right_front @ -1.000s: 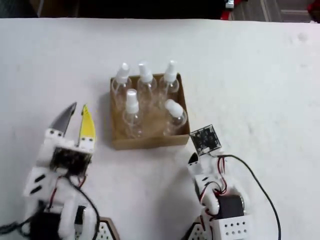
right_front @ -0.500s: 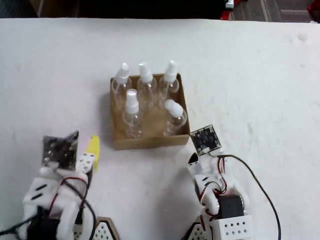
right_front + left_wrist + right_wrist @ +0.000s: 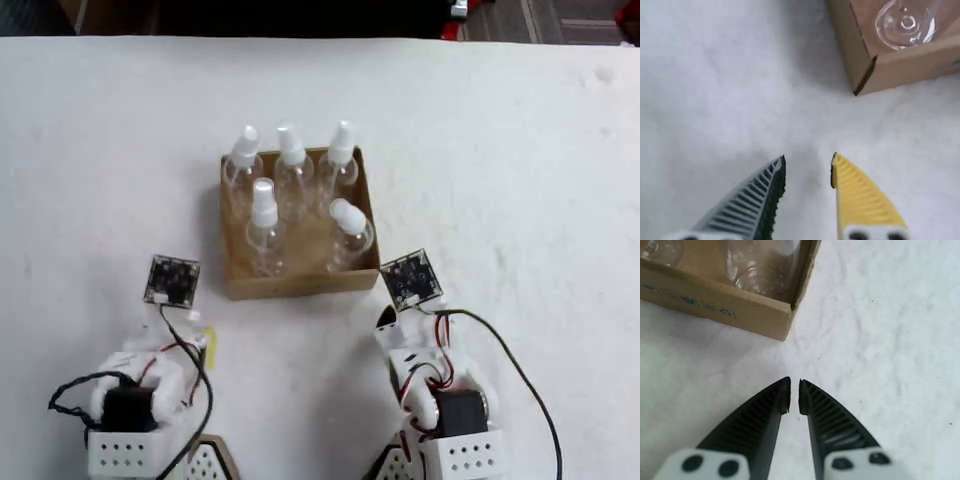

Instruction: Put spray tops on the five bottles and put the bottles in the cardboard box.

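- The left tool point(image 3: 807, 162), one grey finger and one yellow, points down at the desk point(image 3: 715, 75). Its tips stand a moderate way apart, with nothing between them but bare desk.
- The right tool point(image 3: 794, 385) has two black ribbed fingers drawn almost together, leaving only a thin slit at the tips. It grips nothing and also points at the desk.
- Beyond the left tool's tips lies a near corner of the cardboard box point(image 3: 890, 70). It is apart from the fingers, and the base of a clear bottle shows inside it.
- Beyond the right tool's tips lies the other near corner of the box, likewise apart from the fingers, with clear bottle glass behind the wall.
- In the high view, the left arm point(image 3: 130, 425) and the right arm point(image 3: 445, 410) sit low at the near edge of the desk, one to each side of the box.
- The box rests about mid-desk between and beyond the arms, open side up.
- All five bottles point(image 3: 292, 180) stand inside it, three in the far row and two in the near row.
- Each carries a white spray top point(image 3: 264, 200). The near bottle on the right arm's side leans, its top tilted.
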Motion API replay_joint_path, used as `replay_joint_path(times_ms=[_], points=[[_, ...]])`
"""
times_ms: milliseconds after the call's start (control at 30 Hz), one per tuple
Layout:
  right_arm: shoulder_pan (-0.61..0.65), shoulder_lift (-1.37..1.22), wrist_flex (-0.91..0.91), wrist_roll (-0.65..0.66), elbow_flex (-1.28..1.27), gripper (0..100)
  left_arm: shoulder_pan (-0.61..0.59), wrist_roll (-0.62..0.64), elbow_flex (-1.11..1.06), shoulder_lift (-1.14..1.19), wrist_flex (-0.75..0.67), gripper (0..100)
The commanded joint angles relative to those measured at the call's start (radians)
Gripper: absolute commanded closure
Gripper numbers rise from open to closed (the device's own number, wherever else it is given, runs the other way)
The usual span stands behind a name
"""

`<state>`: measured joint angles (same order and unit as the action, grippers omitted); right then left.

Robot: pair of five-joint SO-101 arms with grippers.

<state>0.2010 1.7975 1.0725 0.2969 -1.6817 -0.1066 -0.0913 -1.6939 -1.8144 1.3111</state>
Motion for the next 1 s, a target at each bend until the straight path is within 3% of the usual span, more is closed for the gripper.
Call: replay_joint_path(times_ms=[0, 967], points=[[-0.012, -0.001, 0.007, 0.011, -0.009, 98.4, -0.007, 0.006, 0.002, -0.013, -0.023, 85], [-0.008, -0.004, 0.007, 0.011, -0.009, 98.4, -0.005, 0.005, 0.002, -0.013, -0.023, 85]])
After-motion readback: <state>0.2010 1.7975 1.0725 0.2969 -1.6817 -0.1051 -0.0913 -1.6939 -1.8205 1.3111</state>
